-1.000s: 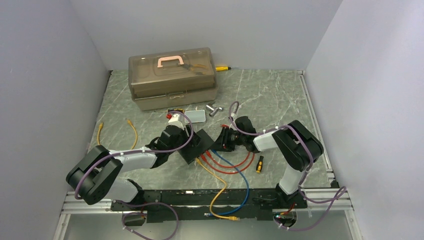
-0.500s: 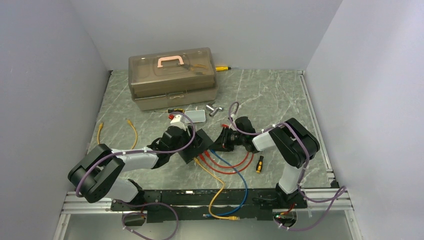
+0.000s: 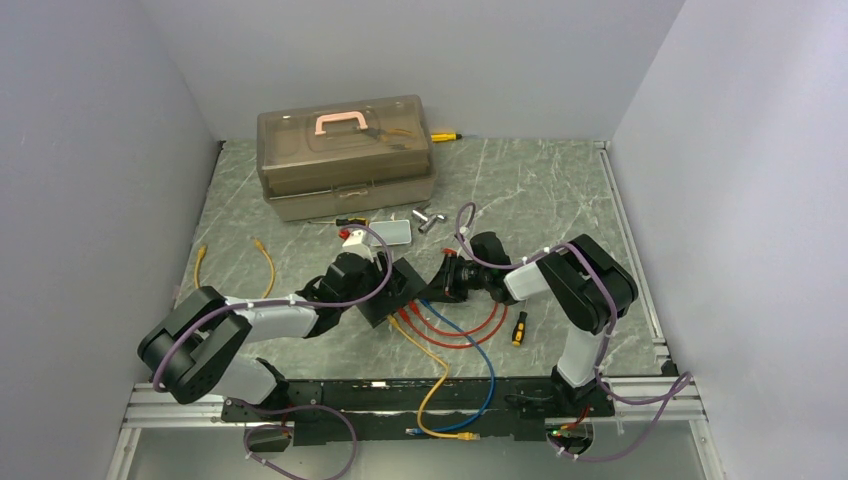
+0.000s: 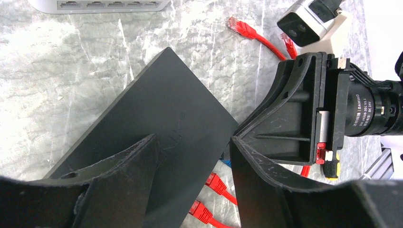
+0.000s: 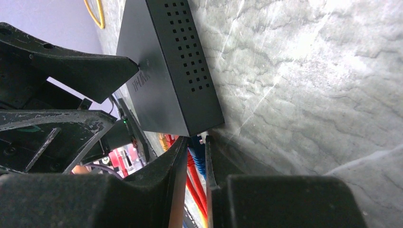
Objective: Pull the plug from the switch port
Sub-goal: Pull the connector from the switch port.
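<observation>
The black switch (image 3: 397, 287) lies flat between my two grippers, with red, blue and yellow cables (image 3: 455, 335) running from its near edge. My left gripper (image 3: 377, 283) is open over the switch (image 4: 157, 123); one finger (image 4: 119, 171) rests on its top face and the other stands past its corner. Two red plugs (image 4: 216, 183) sit in ports between those fingers. My right gripper (image 3: 441, 284) reaches the switch's port edge. In the right wrist view its fingers (image 5: 178, 161) are closed narrowly on the blue plug (image 5: 196, 154), which still meets the corner of the switch (image 5: 166, 71).
A big brown toolbox (image 3: 345, 155) stands at the back left. A small white network switch and metal sockets (image 3: 428, 218) lie behind the black one. A loose yellow cable (image 3: 265, 262) lies left, a small screwdriver (image 3: 519, 328) right. Loose red plugs (image 4: 237, 26) lie near the right arm.
Both arms have shifted only slightly. The switch and its cables stay where they were, and the right gripper stays at the port edge.
</observation>
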Available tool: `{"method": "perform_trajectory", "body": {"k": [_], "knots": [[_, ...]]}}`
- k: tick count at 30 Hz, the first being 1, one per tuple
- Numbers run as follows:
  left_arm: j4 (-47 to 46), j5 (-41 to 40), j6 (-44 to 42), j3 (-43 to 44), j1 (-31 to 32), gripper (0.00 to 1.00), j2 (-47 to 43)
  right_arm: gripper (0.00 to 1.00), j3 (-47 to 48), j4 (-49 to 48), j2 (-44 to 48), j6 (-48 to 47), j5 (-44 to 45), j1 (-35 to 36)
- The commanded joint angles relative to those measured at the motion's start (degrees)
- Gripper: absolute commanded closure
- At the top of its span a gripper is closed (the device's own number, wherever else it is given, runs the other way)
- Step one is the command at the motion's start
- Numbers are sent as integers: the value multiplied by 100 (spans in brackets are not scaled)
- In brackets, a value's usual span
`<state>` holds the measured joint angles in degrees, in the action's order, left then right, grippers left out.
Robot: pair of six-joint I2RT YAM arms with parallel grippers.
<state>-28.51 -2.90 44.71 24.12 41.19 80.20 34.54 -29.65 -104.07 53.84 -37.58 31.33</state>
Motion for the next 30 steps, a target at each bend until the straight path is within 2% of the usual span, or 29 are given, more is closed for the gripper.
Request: {"method": "perform_trajectory", "body": {"k": [1,7,13,23,30], "knots": [[550,-29,-21,-109,53,34,-36,100,32,318,-194,-304,391,59],[1229,-361,-399,214,207,19,-572,100,12,260,-159,-331,350,51],[2387,-1074,-922,793,589,14,-624,100,19,258,-164,-395,307,57],[3762,-2178,-1786,1982,1310,1,260,100,38,308,-178,-493,282,50],[4188,-2580,-1979,2511,1607,1,836,100,18,287,-149,-506,278,44]]}}
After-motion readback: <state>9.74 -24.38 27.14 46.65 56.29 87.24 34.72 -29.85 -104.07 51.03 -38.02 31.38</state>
